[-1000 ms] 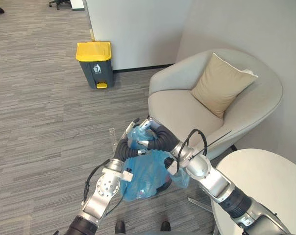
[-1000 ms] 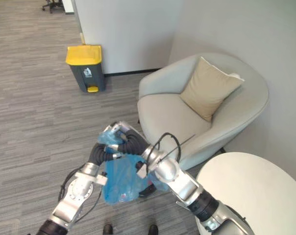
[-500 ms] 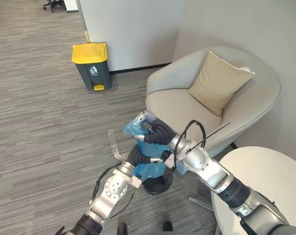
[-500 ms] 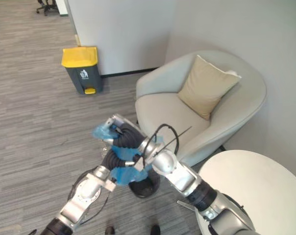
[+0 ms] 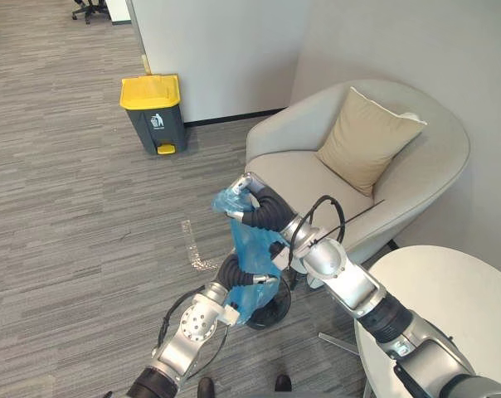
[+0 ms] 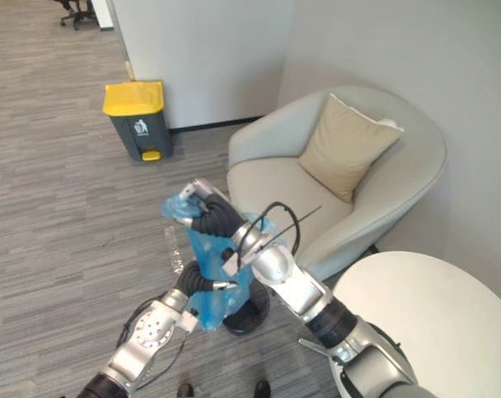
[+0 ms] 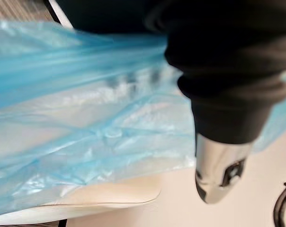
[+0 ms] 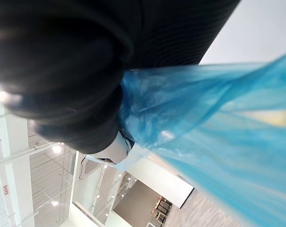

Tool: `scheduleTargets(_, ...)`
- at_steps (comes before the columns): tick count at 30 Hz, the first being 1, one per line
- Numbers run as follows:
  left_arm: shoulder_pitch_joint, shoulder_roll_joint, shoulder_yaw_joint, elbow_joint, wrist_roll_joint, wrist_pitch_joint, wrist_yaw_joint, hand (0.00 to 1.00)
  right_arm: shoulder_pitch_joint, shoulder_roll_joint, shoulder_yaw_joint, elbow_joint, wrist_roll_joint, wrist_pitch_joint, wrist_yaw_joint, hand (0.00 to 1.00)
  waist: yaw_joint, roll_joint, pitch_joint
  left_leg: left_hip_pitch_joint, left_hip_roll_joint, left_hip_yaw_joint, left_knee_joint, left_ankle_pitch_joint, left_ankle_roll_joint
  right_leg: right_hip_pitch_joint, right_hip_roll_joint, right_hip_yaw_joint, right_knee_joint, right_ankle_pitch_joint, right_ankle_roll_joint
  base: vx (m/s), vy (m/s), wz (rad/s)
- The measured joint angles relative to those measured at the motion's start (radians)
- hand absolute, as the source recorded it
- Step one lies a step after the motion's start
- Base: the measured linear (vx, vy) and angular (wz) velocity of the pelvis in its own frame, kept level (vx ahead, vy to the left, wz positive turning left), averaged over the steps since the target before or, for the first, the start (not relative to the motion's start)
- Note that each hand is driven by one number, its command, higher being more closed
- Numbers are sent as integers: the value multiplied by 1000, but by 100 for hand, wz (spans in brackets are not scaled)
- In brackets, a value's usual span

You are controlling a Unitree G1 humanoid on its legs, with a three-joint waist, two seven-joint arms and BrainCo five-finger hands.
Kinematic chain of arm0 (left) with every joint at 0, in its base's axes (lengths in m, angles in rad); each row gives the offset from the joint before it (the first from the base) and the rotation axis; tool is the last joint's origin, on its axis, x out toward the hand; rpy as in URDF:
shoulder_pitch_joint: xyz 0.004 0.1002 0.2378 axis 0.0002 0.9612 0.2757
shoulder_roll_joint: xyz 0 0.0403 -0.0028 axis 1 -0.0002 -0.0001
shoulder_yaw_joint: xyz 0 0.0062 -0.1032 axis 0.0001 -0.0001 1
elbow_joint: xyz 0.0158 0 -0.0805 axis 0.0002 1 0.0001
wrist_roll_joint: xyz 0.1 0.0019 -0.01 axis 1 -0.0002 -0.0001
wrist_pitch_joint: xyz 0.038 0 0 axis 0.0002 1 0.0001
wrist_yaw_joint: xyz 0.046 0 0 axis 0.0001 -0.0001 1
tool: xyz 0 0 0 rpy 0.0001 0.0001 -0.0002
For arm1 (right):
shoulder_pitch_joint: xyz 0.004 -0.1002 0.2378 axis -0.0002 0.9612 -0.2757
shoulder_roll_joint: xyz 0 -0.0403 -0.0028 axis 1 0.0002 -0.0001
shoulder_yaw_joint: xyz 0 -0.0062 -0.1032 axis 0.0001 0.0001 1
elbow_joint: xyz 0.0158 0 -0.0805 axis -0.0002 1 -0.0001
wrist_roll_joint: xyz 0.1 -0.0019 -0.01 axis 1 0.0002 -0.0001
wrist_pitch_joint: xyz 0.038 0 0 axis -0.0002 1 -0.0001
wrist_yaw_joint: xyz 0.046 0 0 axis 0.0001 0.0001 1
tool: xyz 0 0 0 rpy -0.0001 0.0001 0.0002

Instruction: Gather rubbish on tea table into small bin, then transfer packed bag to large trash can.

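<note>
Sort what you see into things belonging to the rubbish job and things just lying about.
Job: blue rubbish bag, right robot hand, left robot hand, small black bin, yellow-lidded trash can, round white table.
Lying about: armchair, beige cushion.

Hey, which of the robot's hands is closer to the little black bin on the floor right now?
Left. The left hand sits low against the blue bag, just above the black bin; the right hand is higher, clutching the bag's top.
</note>
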Motion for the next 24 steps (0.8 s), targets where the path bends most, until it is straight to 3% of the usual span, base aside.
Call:
scheduleTargets(5, -7, -42, -1, 68, 64, 0, 15, 0, -5, 25, 1, 50, 1, 20, -2, 100, 0, 0, 0, 0, 0, 1, 0, 0, 0, 0, 1, 1, 0, 0, 0, 0, 0, 0)
scheduleTargets(9, -13, -56, 2, 115, 147, 8, 72, 0, -5, 48, 9, 64, 2, 33, -2, 100, 0, 0, 0, 1, 2, 2, 0, 0, 0, -1, 3, 2, 0, 2, -3, 0, 0, 0)
scheduleTargets(10, -18, -63, 9, 128, 180, 18, 98, 100, -5, 51, 12, 64, 3, 33, -2, 100, 1, 0, 0, 1, 3, 2, 0, 0, 0, -1, 3, 2, 0, 2, -3, 0, 0, 0)
scheduleTargets(14, -28, -79, 10, 163, 234, 27, 137, 100, -5, 58, 49, 64, 55, 35, 0, 100, 1, 0, 0, 1, 4, 3, 1, 0, 0, -1, 4, 5, 0, 3, -4, 0, 0, 0)
scheduleTargets(20, -42, -82, 31, 181, 232, 43, 169, 100, -4, 88, 80, 64, 155, 40, 4, 100, 0, 0, 0, 5, 10, 10, 1, 0, -1, -1, 11, 12, 0, 5, -7, 0, 0, -4)
scheduleTargets(24, -42, -84, 44, 178, 219, 83, 171, 100, 13, 88, 96, 8, 181, 40, 22, 100, -2, 3, 2, 9, 13, 17, 2, -1, -2, -1, 13, 21, 0, 6, -9, 0, 0, -5)
